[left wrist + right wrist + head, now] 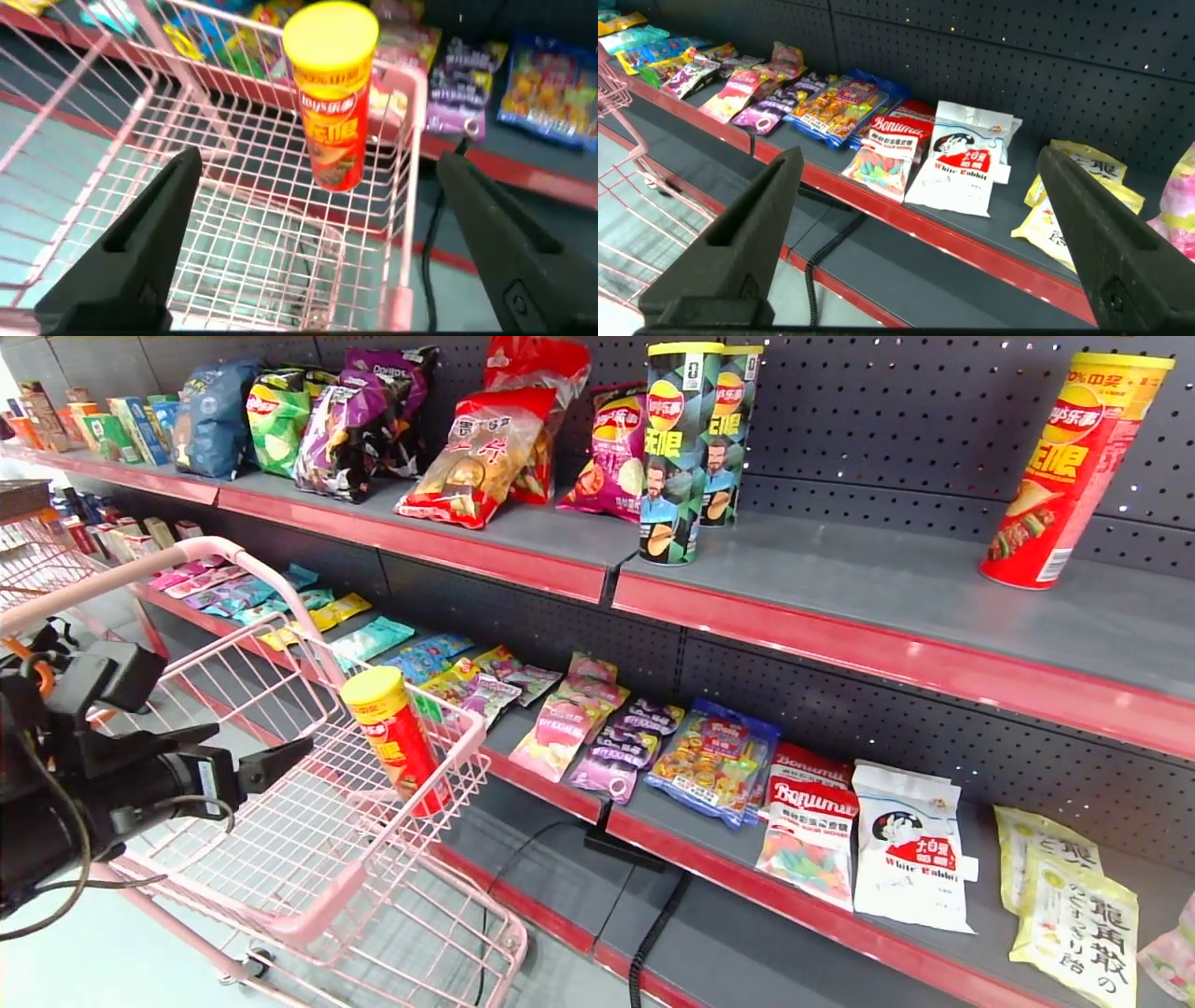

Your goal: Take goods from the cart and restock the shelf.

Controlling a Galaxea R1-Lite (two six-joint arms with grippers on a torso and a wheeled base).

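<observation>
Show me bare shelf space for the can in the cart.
Top shelf: the grey stretch between the green cans and the leaning red can is bare. Left of them, chip bags crowd it. The lower shelf is packed with candy packets.

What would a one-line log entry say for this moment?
left gripper open, facing chips can standing in cart | right gripper open by lower shelf | can not gripped

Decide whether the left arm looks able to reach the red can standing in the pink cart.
Probably yes. The left gripper has its fingers spread wide, facing the red can, which stands upright at the far wall of the pink cart; nothing lies between them.
</observation>
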